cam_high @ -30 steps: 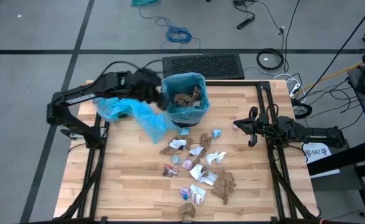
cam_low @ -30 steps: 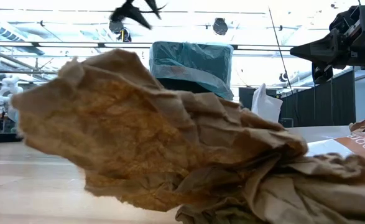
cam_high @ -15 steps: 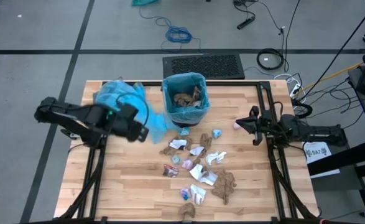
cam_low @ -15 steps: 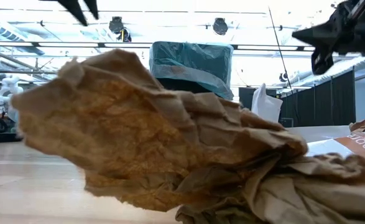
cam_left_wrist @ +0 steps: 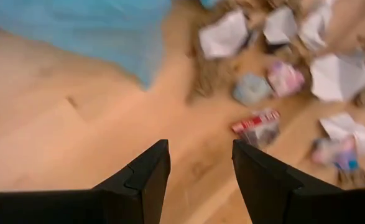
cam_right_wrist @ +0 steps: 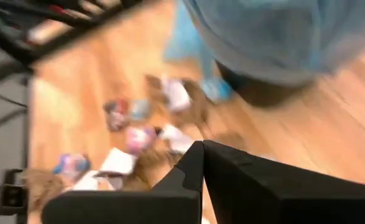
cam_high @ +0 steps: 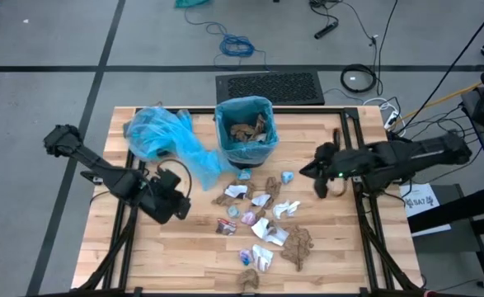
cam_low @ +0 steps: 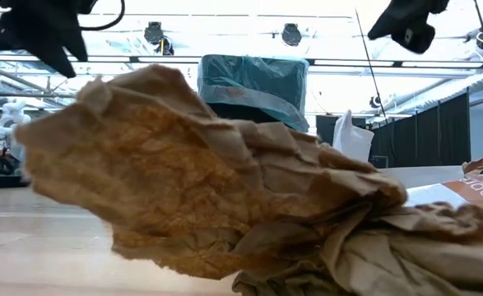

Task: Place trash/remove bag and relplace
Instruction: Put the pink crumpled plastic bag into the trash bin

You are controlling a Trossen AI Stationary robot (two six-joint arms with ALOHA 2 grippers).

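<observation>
Your left gripper [cam_high: 178, 208] hangs over the bare wood just left of the trash [cam_high: 262, 223], its fingers [cam_left_wrist: 146, 177] spread apart and holding nothing. Your right gripper [cam_high: 310, 173] reaches in from the right, just right of the scraps, with its fingers [cam_right_wrist: 191, 168] pressed together. The trash lies scattered on the table [cam_high: 184, 256] in front of the bin [cam_high: 246, 132]; some is already inside the bin. A loose blue bag [cam_high: 163, 136] lies left of the bin. Compared with half a second ago, the left gripper has moved nearer to you and the right arm has stretched inward toward the scraps.
</observation>
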